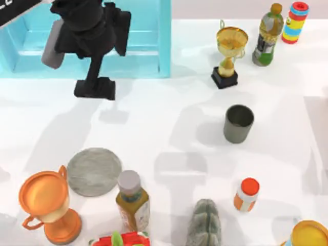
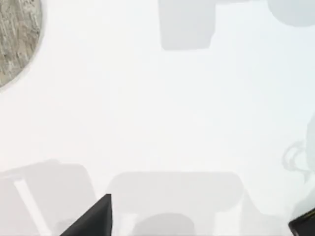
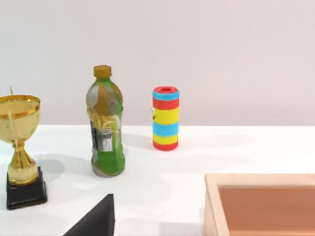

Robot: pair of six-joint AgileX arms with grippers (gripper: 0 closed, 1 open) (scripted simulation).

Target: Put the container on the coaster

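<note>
The container [image 1: 238,123], a small dark grey cup, stands upright right of the table's middle, with nothing touching it. The coaster [image 1: 94,171], a flat mottled grey disc, lies at the front left; part of the coaster [image 2: 15,42] also shows in the left wrist view. My left gripper [image 1: 95,88] hangs over the back left, well behind the coaster and far left of the cup. In its wrist view my left gripper [image 2: 199,223] is open, its dark fingertips [image 2: 93,219] wide apart over bare table. My right gripper [image 3: 202,230] looks open, with one fingertip [image 3: 96,219] showing.
A cyan bin [image 1: 164,46] sits at back left. A gold trophy [image 1: 229,51], green bottle [image 1: 269,36] and striped cylinder [image 1: 295,23] stand behind the cup. At the front are an orange trophy [image 1: 46,205], grey-capped bottle [image 1: 132,201], ribbed lump [image 1: 204,225] and orange-capped bottle [image 1: 247,195]. A peach-coloured bin [image 3: 261,206] lies near my right gripper.
</note>
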